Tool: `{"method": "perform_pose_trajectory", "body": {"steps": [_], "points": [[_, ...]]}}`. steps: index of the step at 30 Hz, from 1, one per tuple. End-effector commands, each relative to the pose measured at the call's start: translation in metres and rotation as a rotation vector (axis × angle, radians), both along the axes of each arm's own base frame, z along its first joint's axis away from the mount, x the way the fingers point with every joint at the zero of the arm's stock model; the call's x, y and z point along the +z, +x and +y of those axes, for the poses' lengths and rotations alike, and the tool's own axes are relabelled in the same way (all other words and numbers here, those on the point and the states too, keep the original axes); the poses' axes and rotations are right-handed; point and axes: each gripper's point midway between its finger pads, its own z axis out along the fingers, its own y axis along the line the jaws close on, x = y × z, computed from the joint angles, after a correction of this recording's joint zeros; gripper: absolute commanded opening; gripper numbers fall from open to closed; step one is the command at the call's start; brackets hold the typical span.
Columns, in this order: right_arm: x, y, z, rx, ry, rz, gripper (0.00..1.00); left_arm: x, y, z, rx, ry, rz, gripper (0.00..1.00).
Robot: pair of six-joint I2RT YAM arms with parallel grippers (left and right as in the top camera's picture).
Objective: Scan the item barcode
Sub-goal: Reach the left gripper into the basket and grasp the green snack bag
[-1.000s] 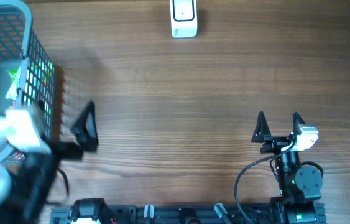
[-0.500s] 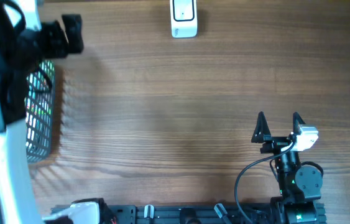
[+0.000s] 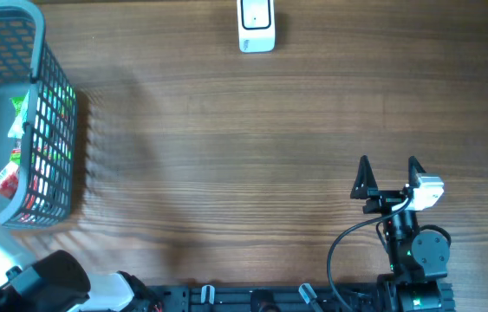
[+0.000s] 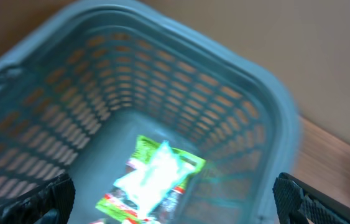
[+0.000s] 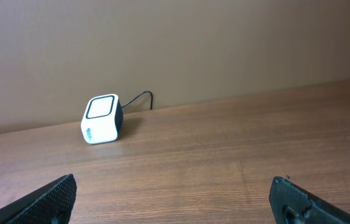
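Judging by the packet (image 4: 156, 177) lying in the basket (image 4: 279, 118), nothing is scanned yet; left end effector (image 4: 176, 202) and right end effector (image 3: 388, 172) hang released.

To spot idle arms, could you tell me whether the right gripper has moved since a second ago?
No. The right gripper sits where it was, open, at the same offset below-right of the barcode scanner.

Robot test bench dressed as a shop checkout. Plain wood-grain table (image 3: 244, 156), bare brown wall (image 5: 224, 43) behind. Grey plastic mesh shopping basket (image 3: 57, 147) at one end, green-and-white snack packet (image 4: 156, 177) lying inside. Small white cube barcode scanner (image 5: 103, 119), corded, by the far edge. Black robot arm (image 3: 413, 251) mounted at the near edge.
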Motion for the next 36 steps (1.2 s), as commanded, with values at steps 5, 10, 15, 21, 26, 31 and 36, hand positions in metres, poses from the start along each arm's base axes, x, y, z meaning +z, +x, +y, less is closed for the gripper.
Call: {"method": "perform_pose_trajectory", "body": {"steps": [5,10,15,21,26,31,36], "points": [[0.002,0.000,-0.003,-0.018,0.004,-0.008,1.00,-0.067,-0.003,0.043,0.040,-0.115,0.145,1.00],[0.002,0.000,-0.003,-0.018,0.004,-0.008,1.00,-0.129,0.008,0.052,-0.046,-0.148,0.293,1.00],[0.002,0.000,-0.003,-0.018,0.004,-0.008,1.00,-0.187,0.023,0.047,-0.183,-0.226,0.365,1.00],[0.002,0.000,-0.003,-0.018,0.004,-0.008,1.00,-0.249,0.032,0.047,-0.285,-0.284,0.441,1.00],[0.002,0.000,-0.003,-0.018,0.004,-0.008,1.00,-0.293,0.036,0.043,-0.392,-0.309,0.481,1.00],[0.002,0.000,-0.003,-0.018,0.004,-0.008,1.00,-0.323,0.043,0.045,-0.413,-0.327,0.480,1.00],[0.002,0.000,-0.003,-0.018,0.004,-0.008,1.00,-0.338,0.048,0.038,-0.437,-0.377,0.453,1.00]]}}
